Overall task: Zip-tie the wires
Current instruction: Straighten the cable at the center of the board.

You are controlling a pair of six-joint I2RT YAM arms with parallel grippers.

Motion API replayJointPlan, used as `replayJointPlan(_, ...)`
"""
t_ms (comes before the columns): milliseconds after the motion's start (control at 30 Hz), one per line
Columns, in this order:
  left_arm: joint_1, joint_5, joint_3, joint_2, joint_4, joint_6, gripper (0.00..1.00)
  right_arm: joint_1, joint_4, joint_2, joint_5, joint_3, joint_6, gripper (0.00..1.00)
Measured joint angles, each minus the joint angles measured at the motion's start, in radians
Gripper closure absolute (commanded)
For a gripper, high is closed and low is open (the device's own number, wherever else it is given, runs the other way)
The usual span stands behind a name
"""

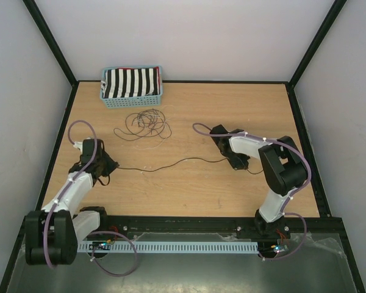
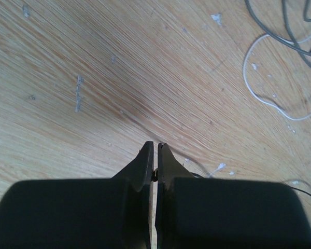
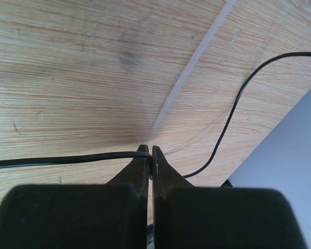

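The wires (image 1: 145, 124) lie in a loose tangle of dark and pale loops on the wooden table, in front of the basket. Their edge shows at the top right of the left wrist view as grey and white loops (image 2: 272, 101). One long thin black strand (image 1: 171, 165) stretches across the table between both grippers. My left gripper (image 1: 108, 166) (image 2: 156, 148) is shut, with a small dark bit of that strand pinched between its jaws. My right gripper (image 1: 235, 162) (image 3: 149, 150) is shut on the same black strand (image 3: 67, 159), whose free tail (image 3: 238, 104) curls away to the right.
A blue basket (image 1: 131, 102) holding black-and-white striped cloth stands at the back left. Black frame rails and pale walls close in the table on three sides. A white ribbed strip (image 1: 171, 247) runs along the near edge between the arm bases.
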Motion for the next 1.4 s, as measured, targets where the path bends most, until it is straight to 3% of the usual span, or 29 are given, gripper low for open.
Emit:
replayJointPlan(267,0.0,-0.037,0.0,0.117,0.066,0.001,1.0,0.0,0.006,0.027,-0.012,-0.001,-0.016,0.95)
replayJointPlan(333,0.0,-0.045,0.0,0.137,0.08,0.002,1.0,0.0,0.006,0.032,-0.011,0.0,-0.021,0.91)
replayJointPlan(633,0.0,-0.05,0.0,0.173,0.12,0.016,1.0,-0.002,0.001,0.026,-0.005,0.0,-0.048,0.51)
replayJointPlan(900,-0.005,-0.04,0.007,0.131,0.116,0.048,1.0,-0.006,0.0,-0.02,-0.046,0.002,-0.06,0.28)
replayJointPlan(1167,-0.007,-0.04,0.008,0.12,0.115,0.053,1.0,-0.006,0.01,-0.074,-0.132,0.003,-0.058,0.18)
replayJointPlan(1400,-0.009,-0.035,0.008,0.12,0.114,0.053,1.0,-0.006,0.033,-0.198,-0.243,0.034,-0.057,0.18)
